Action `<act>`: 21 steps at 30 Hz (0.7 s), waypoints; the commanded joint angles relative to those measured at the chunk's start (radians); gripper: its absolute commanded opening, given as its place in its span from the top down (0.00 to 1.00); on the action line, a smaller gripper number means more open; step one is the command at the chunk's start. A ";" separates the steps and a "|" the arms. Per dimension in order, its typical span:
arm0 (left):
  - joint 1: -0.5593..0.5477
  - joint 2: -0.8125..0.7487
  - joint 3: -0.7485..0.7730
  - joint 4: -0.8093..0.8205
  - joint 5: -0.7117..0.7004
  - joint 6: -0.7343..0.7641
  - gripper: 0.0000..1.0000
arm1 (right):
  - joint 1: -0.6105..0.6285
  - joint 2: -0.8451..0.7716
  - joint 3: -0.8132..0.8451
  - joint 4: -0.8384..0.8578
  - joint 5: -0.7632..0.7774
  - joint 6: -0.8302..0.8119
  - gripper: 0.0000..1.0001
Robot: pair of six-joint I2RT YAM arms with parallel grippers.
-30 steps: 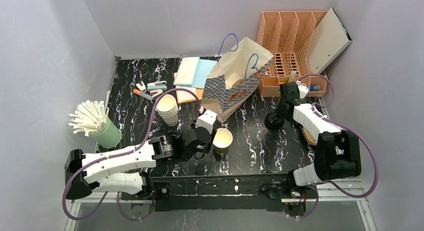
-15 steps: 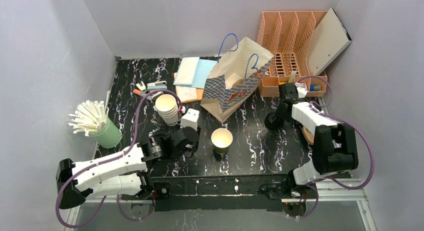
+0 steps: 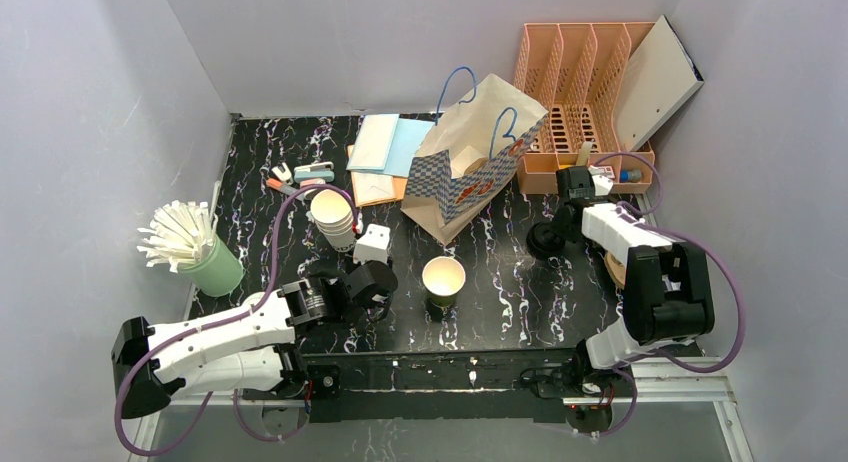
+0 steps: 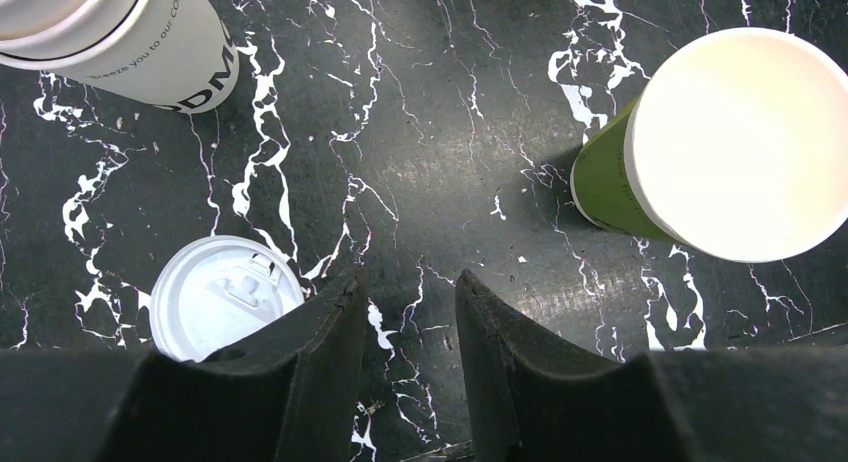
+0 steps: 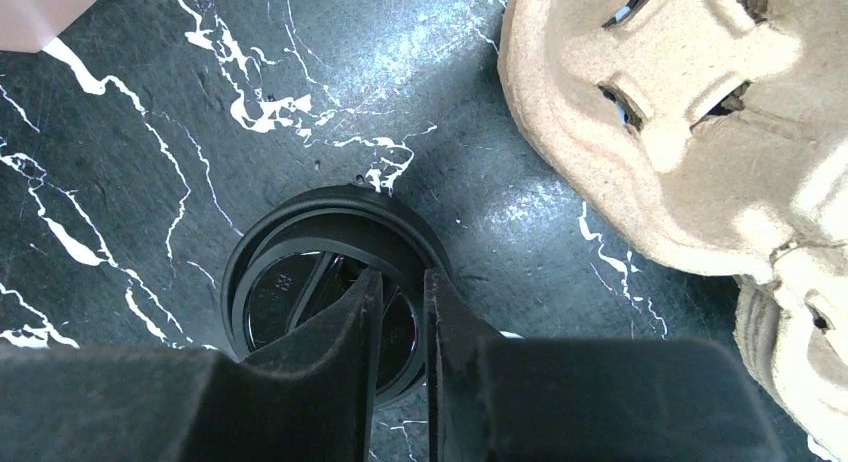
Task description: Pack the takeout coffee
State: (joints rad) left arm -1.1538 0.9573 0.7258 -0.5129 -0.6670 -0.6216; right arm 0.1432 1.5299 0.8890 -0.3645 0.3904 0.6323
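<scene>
The dark green takeout coffee cup (image 3: 444,280) stands upright and lidless at the front middle. It shows in the left wrist view (image 4: 735,142) at the upper right. My left gripper (image 3: 372,284) is left of the cup and apart from it. It is open and empty above the tabletop (image 4: 408,277). A white lid (image 4: 215,297) lies just left of its left finger. My right gripper (image 3: 546,240) is down on a black lid (image 5: 290,242). Its jaws are nearly together, with the tips (image 5: 402,274) inside the lid's ring.
Stacked cream cups (image 3: 335,217) stand behind the left gripper. A leaning paper bag (image 3: 470,167) is at the back middle. A pulp cup carrier (image 5: 690,112) lies right of the black lid. The straw holder (image 3: 210,267) is at the left, an orange rack (image 3: 585,82) at the back right.
My left gripper has drawn back to the left, from beside the green cup to beside the white lid. The cup stays put. The right gripper has hardly moved.
</scene>
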 commanded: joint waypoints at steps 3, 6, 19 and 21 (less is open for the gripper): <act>0.005 -0.021 -0.001 -0.014 -0.037 -0.023 0.65 | -0.005 -0.093 0.025 -0.037 -0.001 0.003 0.82; 0.005 -0.022 0.003 -0.014 -0.029 -0.020 0.65 | -0.004 -0.135 0.026 -0.062 -0.013 -0.002 0.82; 0.007 -0.037 -0.034 0.105 0.109 -0.035 0.65 | -0.003 -0.359 0.065 -0.169 -0.457 -0.205 0.87; 0.016 -0.034 -0.045 0.148 0.158 -0.048 0.65 | 0.004 -0.394 0.072 -0.200 -0.568 -0.232 0.89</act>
State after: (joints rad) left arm -1.1530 0.9417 0.7082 -0.4480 -0.5827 -0.6350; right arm 0.1425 1.2118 0.9054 -0.5137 0.1139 0.5121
